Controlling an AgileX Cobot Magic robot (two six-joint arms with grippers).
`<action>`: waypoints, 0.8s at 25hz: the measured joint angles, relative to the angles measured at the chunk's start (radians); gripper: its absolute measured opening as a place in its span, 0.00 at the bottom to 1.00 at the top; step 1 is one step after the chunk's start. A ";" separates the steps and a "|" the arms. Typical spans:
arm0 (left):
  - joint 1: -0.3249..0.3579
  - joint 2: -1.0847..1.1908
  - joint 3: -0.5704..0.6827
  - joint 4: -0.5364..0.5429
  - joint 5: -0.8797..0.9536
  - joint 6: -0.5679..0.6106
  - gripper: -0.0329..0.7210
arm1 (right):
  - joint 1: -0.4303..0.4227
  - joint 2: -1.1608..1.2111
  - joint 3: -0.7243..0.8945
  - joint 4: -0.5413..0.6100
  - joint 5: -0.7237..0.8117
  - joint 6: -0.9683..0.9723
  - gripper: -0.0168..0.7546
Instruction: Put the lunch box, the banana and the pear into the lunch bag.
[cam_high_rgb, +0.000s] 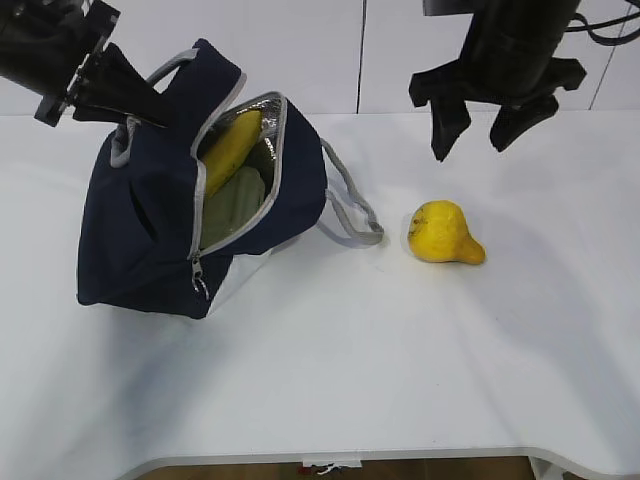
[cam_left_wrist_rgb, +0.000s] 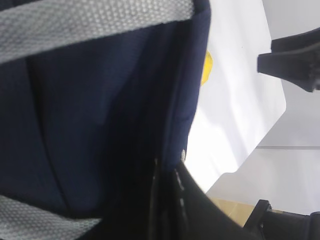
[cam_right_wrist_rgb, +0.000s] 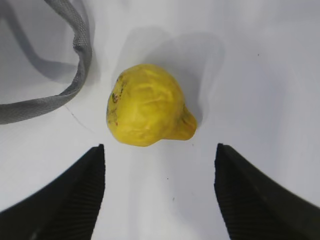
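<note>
bag (cam_high_rgb: 140, 240): navy, on white table (cam_high_rgb: 400, 360), left side of ext view; tipped, mouth open toward the right/up, silver lining showing. Zip pull hangs at lower front edge of the mouth.
banana (cam_high_rgb: 230, 148): inside bag, upper part of the mouth, lying aslant, tip near top rim.
box (cam_high_rgb: 232, 205): inside bag, under/beside banana; only the sage-green lid seen.
pear (cam_high_rgb: 443, 233): on table, right of bag, apart from it; narrow top points right. Near the bag's right handle (cam_high_rgb: 352, 215) but not touching.
L gripper (cam_high_rgb: 128, 100): clenched on bag's upper left, at the handle/rim there; holds that side up. L wrist cam: navy fabric fills the view, grey webbing across top and bottom corner, sliver of pear (cam_left_wrist_rgb: 206, 67) past the bag edge.
R gripper (cam_high_rgb: 480, 125): above table, over/behind pear, jaws spread wide, nothing in them. R wrist cam: both fingers (cam_right_wrist_rgb: 65, 200) at bottom of view, pear (cam_right_wrist_rgb: 147, 106) between and ahead of them, no contact; grey handle loop (cam_right_wrist_rgb: 75, 65) at upper left.
table: white, plain; front edge seen at bottom of ext view.
</note>
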 joint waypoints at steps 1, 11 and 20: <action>0.000 0.000 0.000 0.000 0.000 -0.002 0.04 | -0.007 0.002 0.000 -0.003 0.000 0.002 0.73; 0.000 0.000 0.000 0.000 0.000 -0.004 0.04 | -0.025 0.137 0.001 -0.002 -0.006 0.006 0.73; 0.000 0.000 0.000 0.000 0.000 -0.004 0.04 | -0.025 0.176 0.001 0.007 -0.041 0.049 0.73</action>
